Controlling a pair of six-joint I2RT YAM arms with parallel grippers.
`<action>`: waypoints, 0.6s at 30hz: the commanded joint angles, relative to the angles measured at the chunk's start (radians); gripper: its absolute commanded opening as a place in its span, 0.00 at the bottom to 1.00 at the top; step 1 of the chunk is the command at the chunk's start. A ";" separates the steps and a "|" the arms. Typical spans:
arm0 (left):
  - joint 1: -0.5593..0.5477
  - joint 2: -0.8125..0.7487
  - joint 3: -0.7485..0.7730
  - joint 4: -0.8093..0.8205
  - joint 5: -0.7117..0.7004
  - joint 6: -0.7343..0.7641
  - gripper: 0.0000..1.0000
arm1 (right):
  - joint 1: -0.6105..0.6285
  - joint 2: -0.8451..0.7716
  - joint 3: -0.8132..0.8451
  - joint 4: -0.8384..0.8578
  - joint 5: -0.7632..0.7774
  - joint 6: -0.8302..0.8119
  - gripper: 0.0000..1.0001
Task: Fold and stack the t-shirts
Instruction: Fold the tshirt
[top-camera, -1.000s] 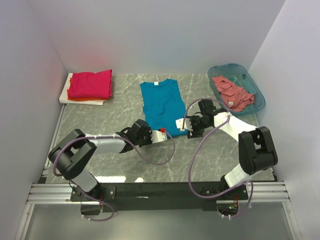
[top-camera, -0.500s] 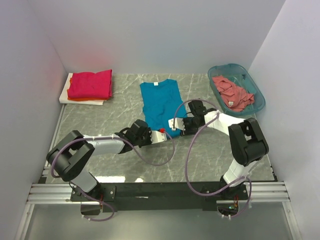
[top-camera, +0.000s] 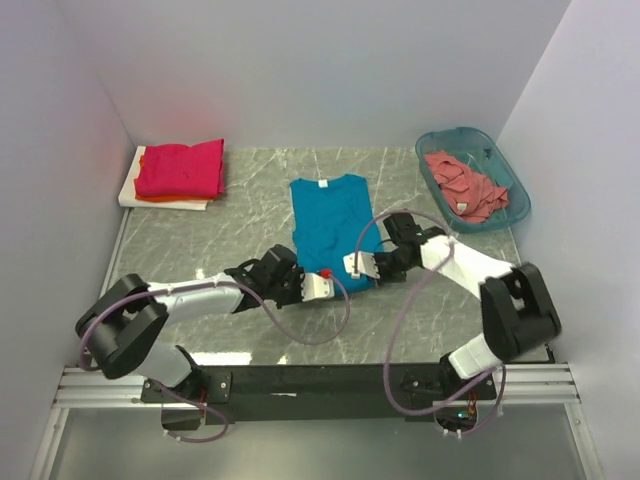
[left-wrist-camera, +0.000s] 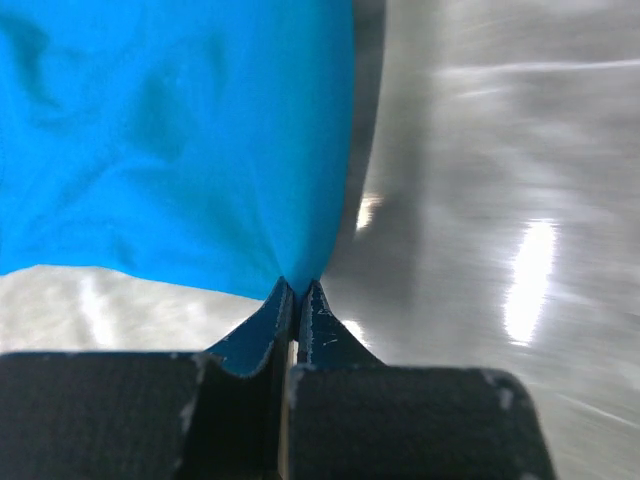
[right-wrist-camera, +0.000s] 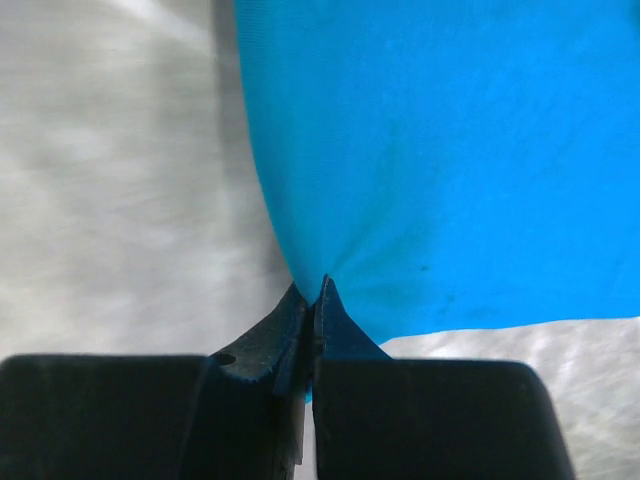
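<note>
At the near hem of the teal-blue t-shirt (top-camera: 330, 220), which lies flat on the worktop (top-camera: 200, 250), the left pincer (left-wrist-camera: 298, 292) and right pincer (right-wrist-camera: 318, 288) are each clamped on a corner. I'd lift both evenly, keep that hem taut, and carry it squarely towards the collar.

A grey marbled tabletop (top-camera: 200, 250) lay under the left tool (left-wrist-camera: 297, 290) and the right tool (right-wrist-camera: 315, 290), with bright glare on it just right of the left tool. Plain pale walls (top-camera: 320, 70) rose beyond the tools and out to either side. A metal rail (top-camera: 320, 383) ran along the near edge.
</note>
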 joint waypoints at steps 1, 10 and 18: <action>-0.051 -0.102 0.030 -0.161 0.150 -0.063 0.00 | 0.006 -0.181 -0.055 -0.240 -0.092 -0.022 0.00; -0.160 -0.203 0.030 -0.211 0.152 -0.166 0.00 | 0.005 -0.374 -0.167 -0.297 -0.143 0.047 0.00; 0.062 -0.053 0.252 -0.110 0.035 0.014 0.00 | -0.026 -0.211 0.166 -0.108 -0.009 0.279 0.00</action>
